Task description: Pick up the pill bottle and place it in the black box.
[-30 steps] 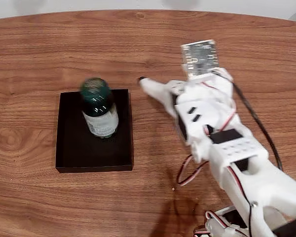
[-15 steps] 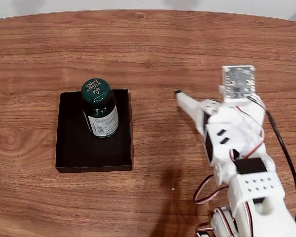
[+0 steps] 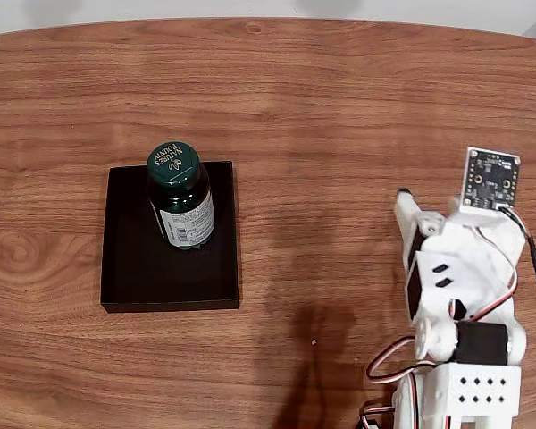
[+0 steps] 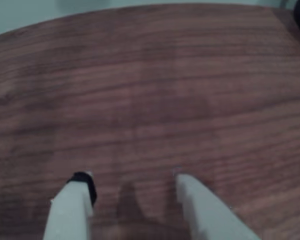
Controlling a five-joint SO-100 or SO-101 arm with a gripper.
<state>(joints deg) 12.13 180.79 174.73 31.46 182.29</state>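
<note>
Bare table across top, centre; only obstacle pill bottle upright in black box, left-centre of fixed view.

Green-capped pill bottle, black box, brown wood-grain table.

In the fixed view my arm is cut by the bottom edge. In the wrist view my two fingers are cut too, and the table ahead of them is blurred.
</note>
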